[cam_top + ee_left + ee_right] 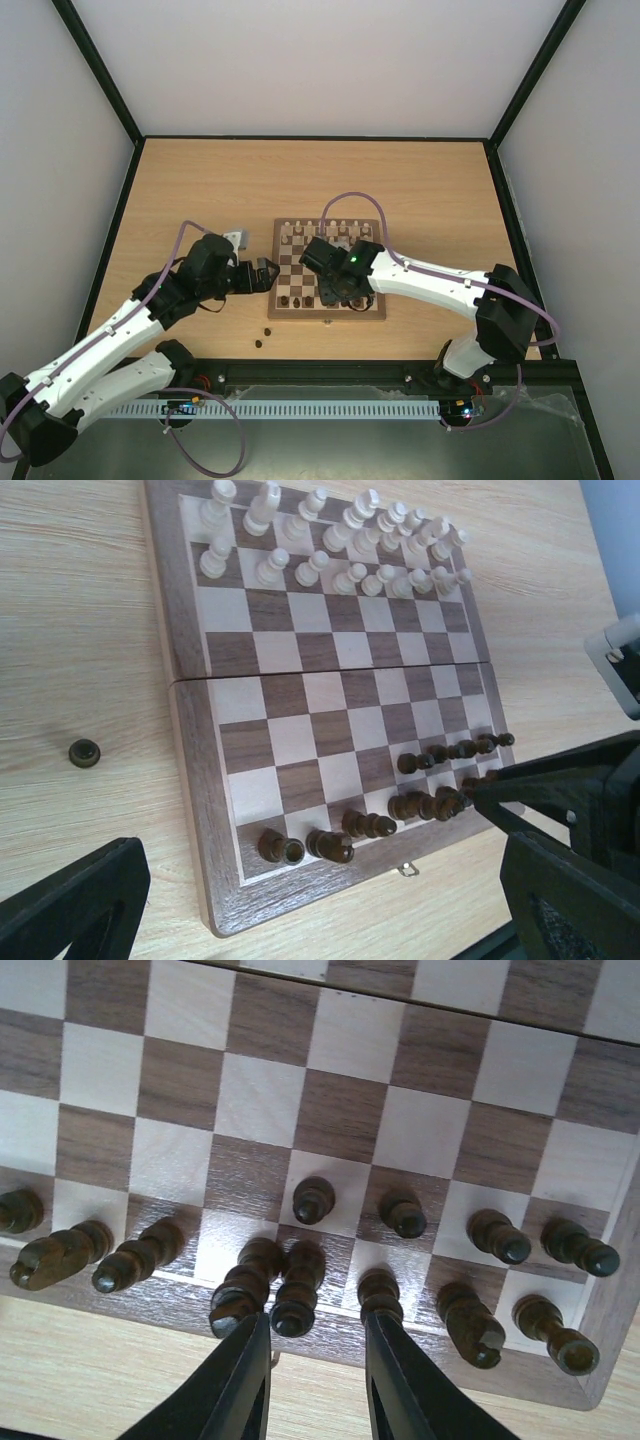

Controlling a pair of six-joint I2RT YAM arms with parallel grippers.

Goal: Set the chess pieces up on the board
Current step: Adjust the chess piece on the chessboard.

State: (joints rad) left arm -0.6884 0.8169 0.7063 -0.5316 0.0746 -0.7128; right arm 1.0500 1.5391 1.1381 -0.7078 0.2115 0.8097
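Observation:
The board lies mid-table, its brown rim near my left gripper. Pale chess pieces fill the two far rows. Dark chess pieces stand in the near rows, two of them crowded together. My right gripper hovers over the board's near edge. Its fingers stand a small gap apart, around the head of one tall dark piece without clamping it. My left gripper is wide open just off the board's left side, holding nothing.
Two loose dark pieces lie on the wooden table left of the board's near corner; a third shows in the left wrist view. A small grey-white camera sits on the left arm's wrist. Black frame rails border the table.

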